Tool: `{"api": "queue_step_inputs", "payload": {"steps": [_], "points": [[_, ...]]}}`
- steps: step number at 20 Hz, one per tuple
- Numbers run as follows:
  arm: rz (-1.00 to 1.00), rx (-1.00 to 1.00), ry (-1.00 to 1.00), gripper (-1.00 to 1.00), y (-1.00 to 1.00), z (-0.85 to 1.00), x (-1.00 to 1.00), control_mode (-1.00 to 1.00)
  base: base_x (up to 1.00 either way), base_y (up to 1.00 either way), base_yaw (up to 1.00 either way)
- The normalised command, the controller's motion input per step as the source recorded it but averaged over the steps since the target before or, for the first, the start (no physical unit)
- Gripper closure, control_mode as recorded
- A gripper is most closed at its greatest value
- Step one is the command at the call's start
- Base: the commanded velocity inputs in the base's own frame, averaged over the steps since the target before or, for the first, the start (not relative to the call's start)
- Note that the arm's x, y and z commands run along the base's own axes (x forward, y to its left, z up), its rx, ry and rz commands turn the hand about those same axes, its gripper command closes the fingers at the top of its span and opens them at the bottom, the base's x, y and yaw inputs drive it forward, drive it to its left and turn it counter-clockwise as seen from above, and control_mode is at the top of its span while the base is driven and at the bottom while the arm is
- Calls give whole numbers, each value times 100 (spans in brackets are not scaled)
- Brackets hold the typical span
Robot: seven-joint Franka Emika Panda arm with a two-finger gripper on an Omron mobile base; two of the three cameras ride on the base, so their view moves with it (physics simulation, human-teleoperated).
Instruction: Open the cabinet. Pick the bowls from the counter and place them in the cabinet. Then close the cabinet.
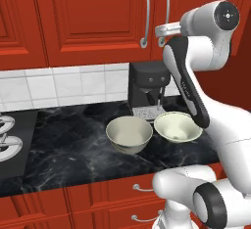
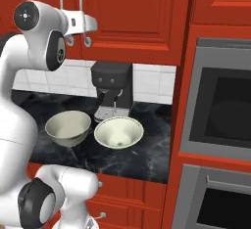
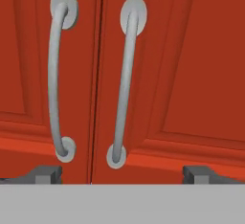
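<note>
We see the cabinet (image 3: 143, 74) directly ahead of our fingers (image 3: 48, 174), red, both panelled doors shut, two long curved silver handles (image 3: 123, 82) at the seam. The fingers are spread wide, holding nothing. Two cream bowls (image 1: 129, 134) sit well below them on the black marble tabletop (image 1: 68, 145).

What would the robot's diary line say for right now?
stage: reaching for handles | cabinet: shut | pincer: open, empty, facing handles | bowls: both on counter

Glossy white arm (image 1: 215, 120) segments with dark rounded joints and caps.
</note>
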Motion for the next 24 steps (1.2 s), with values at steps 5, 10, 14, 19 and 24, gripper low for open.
{"api": "queue_step_inputs", "payload": {"steps": [5,10,14,19,24], "points": [[-1,-5,-5,-100,7,-8,27,-100,0,0,0],[-2,-1,-4,-100,5,-6,27,-100,0,0,0],[0,0,0,-100,0,-10,39,-100,0,0,0],[0,2,0,-100,0,-19,58,-100,0,0,0],[0,0,0,-100,0,-22,71,-100,0,0,0]]}}
